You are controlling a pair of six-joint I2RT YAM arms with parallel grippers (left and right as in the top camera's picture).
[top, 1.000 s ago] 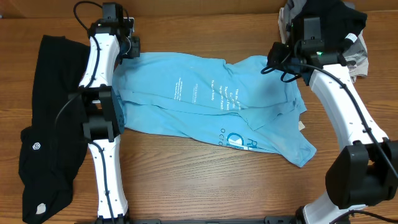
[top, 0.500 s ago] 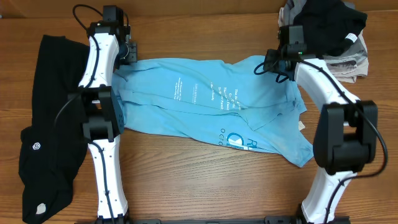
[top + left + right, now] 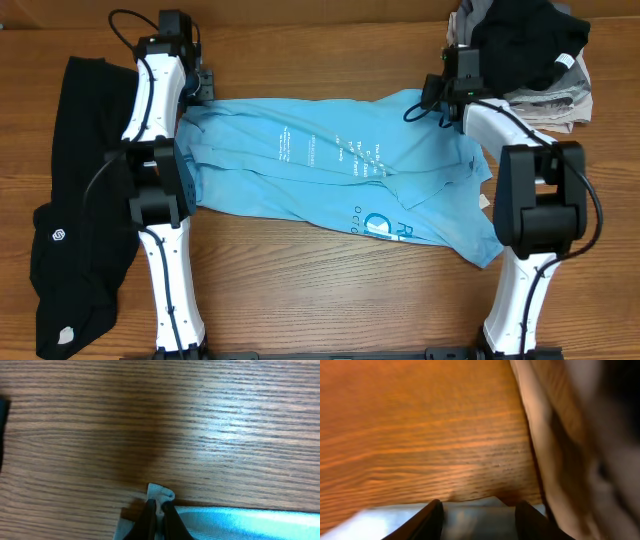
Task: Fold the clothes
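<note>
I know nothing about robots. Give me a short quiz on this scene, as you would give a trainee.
1. True or false: the left end effector pinches a corner of the light blue T-shirt.
2. Where does the long black garment lie? A: spread on top of the T-shirt. B: left of the T-shirt. C: hanging from the right arm.
3. Fill the gap: the fingers of the right end effector stand ____ (open or shut).
Key: 1 true; 2 B; 3 open.
</note>
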